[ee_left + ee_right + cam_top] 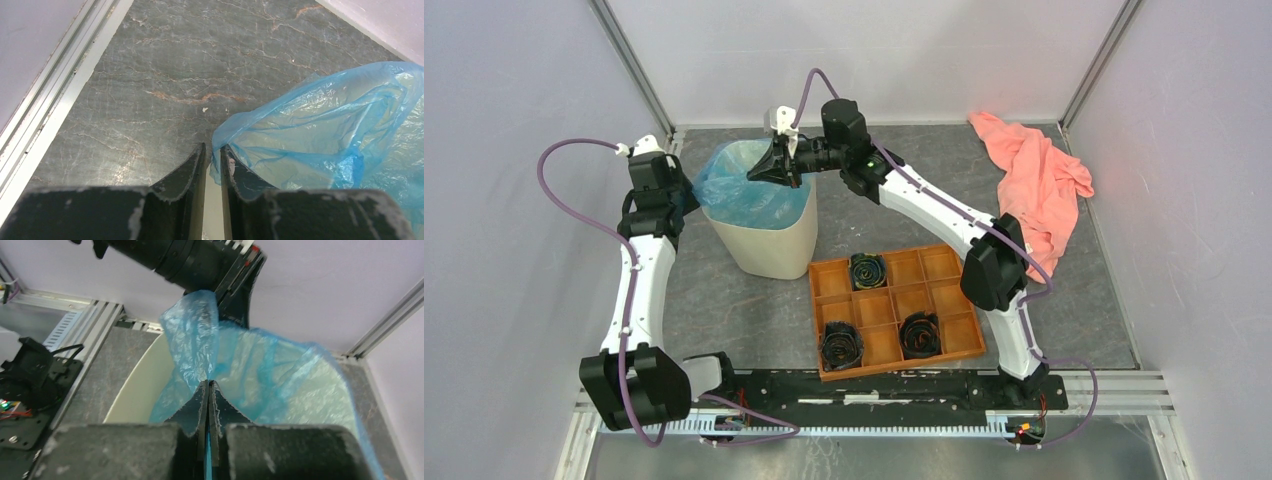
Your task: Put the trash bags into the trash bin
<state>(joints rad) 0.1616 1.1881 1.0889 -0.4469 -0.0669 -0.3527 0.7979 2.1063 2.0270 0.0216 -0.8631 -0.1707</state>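
Top external view: 1 blue bag (754,185) sits in 1 beige bin (774,250); 3 black rolls (867,270) lie in 1 orange tray (879,308), 1 pink cloth (1034,190) nearby. Only the right gripper (208,385) pinches the bag.

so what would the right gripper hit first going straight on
The blue bag bunched at the right gripper's tips; past that film probably the left gripper, though depth is unclear.

The crinkly light-blue trash bag (744,187) I hold sits open inside the upright cream trash bin (769,250), near the table's (724,305) far-left corner.
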